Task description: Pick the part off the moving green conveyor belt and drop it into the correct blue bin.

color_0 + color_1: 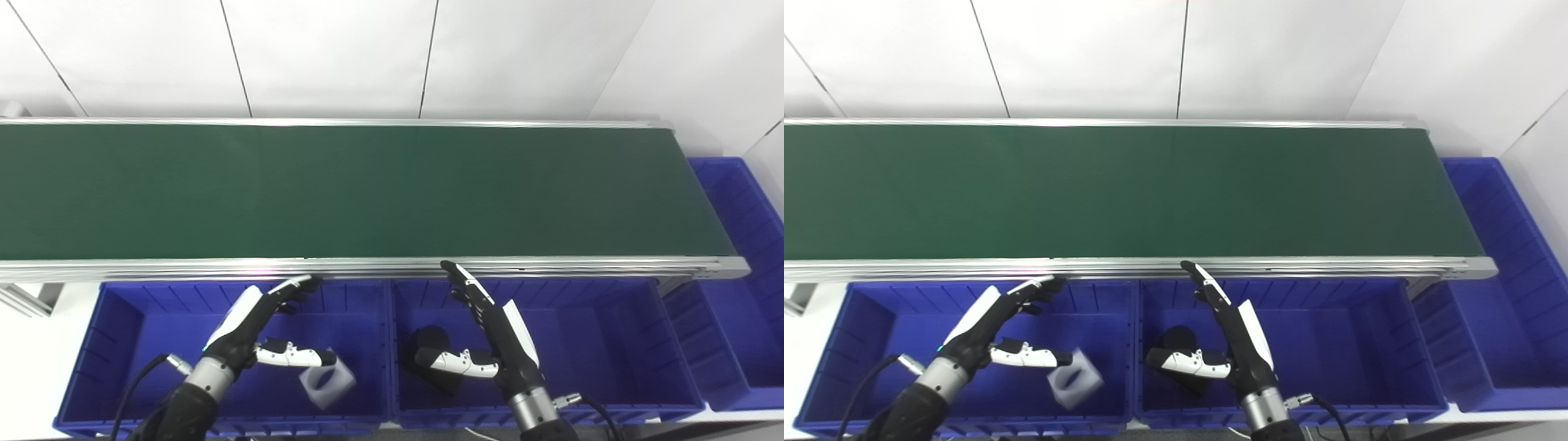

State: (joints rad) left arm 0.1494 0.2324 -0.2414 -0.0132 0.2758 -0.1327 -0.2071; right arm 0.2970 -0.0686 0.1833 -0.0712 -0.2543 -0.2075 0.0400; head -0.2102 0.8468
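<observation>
The green conveyor belt (367,190) runs across the view and carries no part. My left hand (260,327) hovers open over the left blue bin (116,318), fingers stretched toward the belt's near rail. A white part (327,381) with a round hole lies in that bin, just below the left thumb. My right hand (496,331) hovers open over the middle blue bin (612,331), fingertips near the rail. A black part (429,352) lies in the middle bin, partly hidden by the right thumb.
A third blue bin (735,306) stands at the belt's right end. The belt's aluminium rail (367,266) runs just above the bins. A white wall closes the back.
</observation>
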